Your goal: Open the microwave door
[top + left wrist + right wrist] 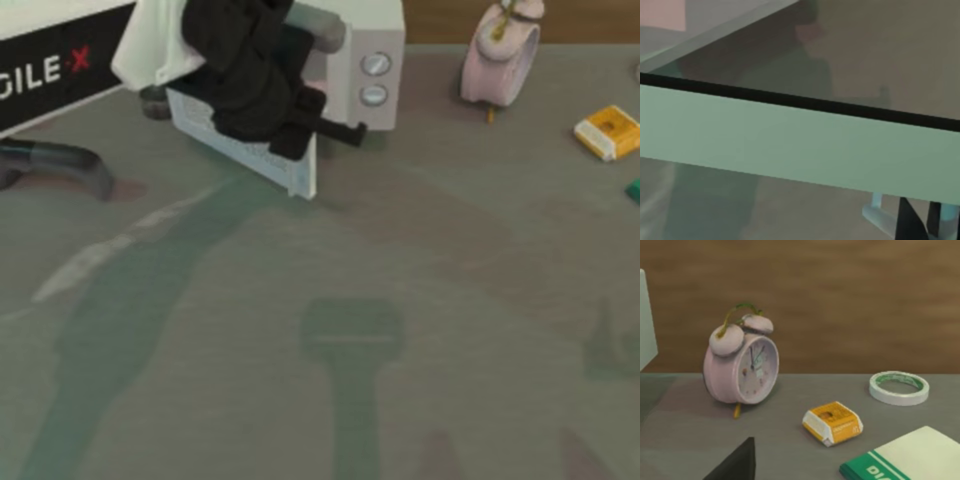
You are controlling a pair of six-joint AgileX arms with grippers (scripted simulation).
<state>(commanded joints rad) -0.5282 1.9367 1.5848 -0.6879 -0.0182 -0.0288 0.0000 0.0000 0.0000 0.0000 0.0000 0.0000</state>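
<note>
Microwave point(360, 40) at table's point(400, 300) far edge. Microwave door point(250, 150) swung partway open. Left tool point(335, 130) at door's free edge, grip state: cannot tell. Further swing remains, est.

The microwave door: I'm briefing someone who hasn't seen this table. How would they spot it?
Find the white microwave at the table's back edge in the top view. The microwave door is the flat white panel swung out from its front, left of the two silver knobs, with the left gripper over it. Nothing else here is hinged.
</note>
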